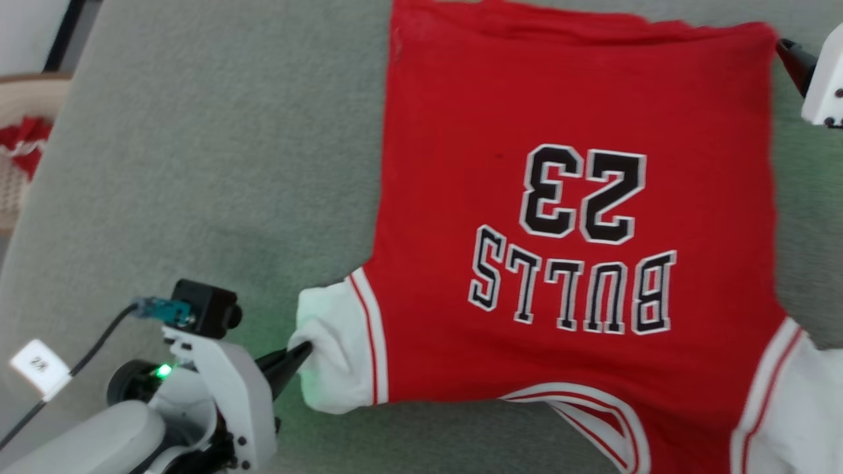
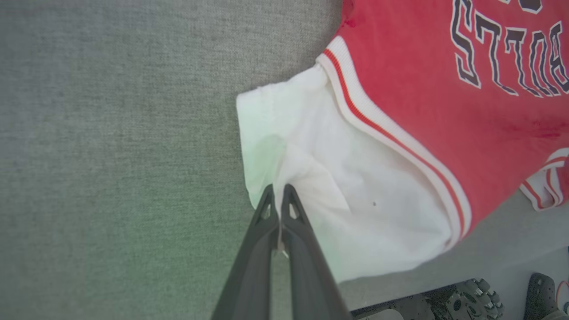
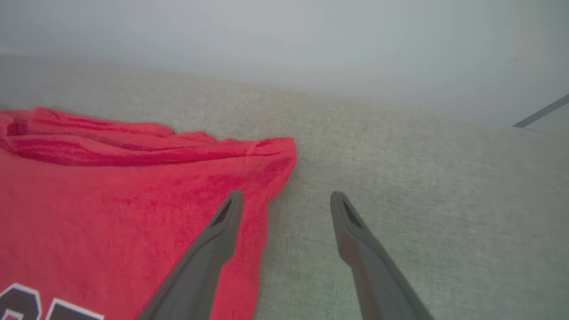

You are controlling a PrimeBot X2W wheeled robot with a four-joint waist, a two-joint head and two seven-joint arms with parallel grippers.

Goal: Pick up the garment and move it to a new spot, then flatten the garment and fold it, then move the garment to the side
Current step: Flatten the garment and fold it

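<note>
We judge flattening underway: left gripper [image 2: 279, 195], jaws pinching the shirt [image 1: 573, 197] by its sleeve [image 2: 320, 178], should tug outward; right gripper [image 3: 286, 200], jaws spread, beside its hem.

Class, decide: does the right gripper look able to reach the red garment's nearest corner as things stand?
Probably yes: the right gripper is open, straddling the garment's edge near that corner, nothing between.

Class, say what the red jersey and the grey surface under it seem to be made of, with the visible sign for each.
Garment: soft matte knit, perhaps cotton or a blend; it rumples in folds at its hem. Grey surface: woven, upholstery-like cloth, matte; a fine weave grain shows in the left wrist view.
</note>
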